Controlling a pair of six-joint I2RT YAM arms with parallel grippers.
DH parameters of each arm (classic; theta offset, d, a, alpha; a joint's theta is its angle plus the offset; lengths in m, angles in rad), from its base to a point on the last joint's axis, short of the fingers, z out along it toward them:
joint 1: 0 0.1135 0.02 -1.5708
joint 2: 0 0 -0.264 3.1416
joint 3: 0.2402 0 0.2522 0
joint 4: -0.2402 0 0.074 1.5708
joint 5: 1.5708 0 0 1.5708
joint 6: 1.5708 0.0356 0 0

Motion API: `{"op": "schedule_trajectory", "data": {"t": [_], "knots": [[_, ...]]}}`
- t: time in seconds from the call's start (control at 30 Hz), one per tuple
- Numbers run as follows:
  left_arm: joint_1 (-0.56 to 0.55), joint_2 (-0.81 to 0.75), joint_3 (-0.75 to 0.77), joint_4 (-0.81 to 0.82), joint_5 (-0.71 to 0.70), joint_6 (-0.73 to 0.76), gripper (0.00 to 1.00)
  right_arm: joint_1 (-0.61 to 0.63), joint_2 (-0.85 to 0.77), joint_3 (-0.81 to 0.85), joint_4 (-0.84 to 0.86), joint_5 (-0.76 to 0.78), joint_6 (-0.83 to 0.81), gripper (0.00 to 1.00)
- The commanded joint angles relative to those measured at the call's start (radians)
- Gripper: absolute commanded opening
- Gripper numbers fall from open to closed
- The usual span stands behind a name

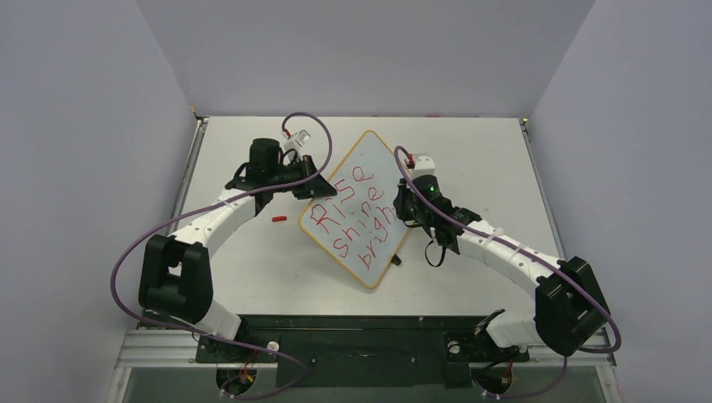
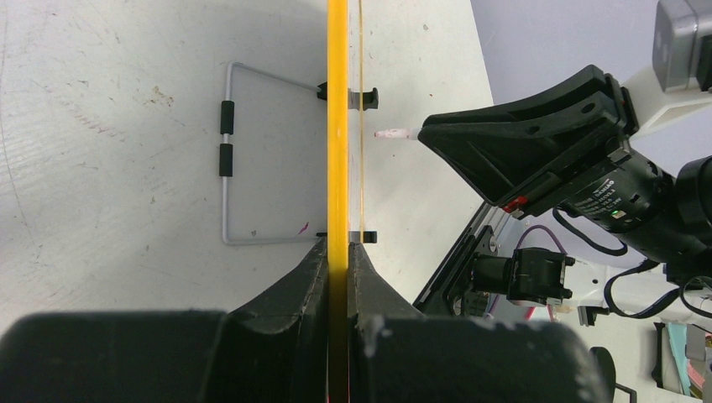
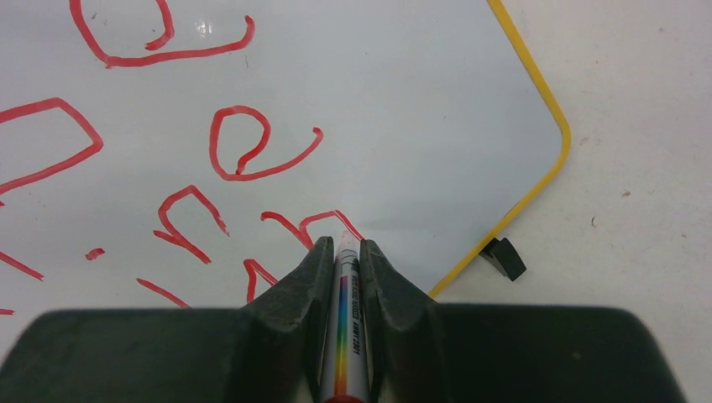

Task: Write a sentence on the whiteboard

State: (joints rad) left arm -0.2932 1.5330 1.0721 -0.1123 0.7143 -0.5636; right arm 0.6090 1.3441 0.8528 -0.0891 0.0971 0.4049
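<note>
White table (image 1: 470,151) bearing whiteboard (image 1: 357,210) at its middle. Left gripper (image 2: 337,248) clenched on yellow rim; right gripper (image 3: 342,245) clamped round marker (image 3: 346,319), tip at board. Probably light, stiff, slick-faced; best pinched by frame.

On the table (image 1: 479,159), the whiteboard (image 1: 353,210) sits between the left gripper (image 2: 337,252) and the right gripper (image 3: 347,248).

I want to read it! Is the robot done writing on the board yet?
Nearly. Done: red words reading "Rise shine brigh" on the whiteboard. In hand: the right tool grips the marker, tip at the last letter, while the left tool pinches the board's yellow frame. Left: probably one final letter.
</note>
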Motion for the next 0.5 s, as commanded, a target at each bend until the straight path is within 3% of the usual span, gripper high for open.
{"op": "schedule_trajectory", "data": {"t": [0.0, 0.47], "knots": [[0.003, -0.057, 0.01, 0.075, 0.007, 0.031, 0.0, -0.013, 0.008, 0.04, 0.06, -0.016, 0.003, 0.0], [0.003, -0.051, 0.012, 0.077, 0.006, 0.031, 0.0, -0.048, 0.047, 0.043, 0.125, -0.083, 0.022, 0.0]]}}
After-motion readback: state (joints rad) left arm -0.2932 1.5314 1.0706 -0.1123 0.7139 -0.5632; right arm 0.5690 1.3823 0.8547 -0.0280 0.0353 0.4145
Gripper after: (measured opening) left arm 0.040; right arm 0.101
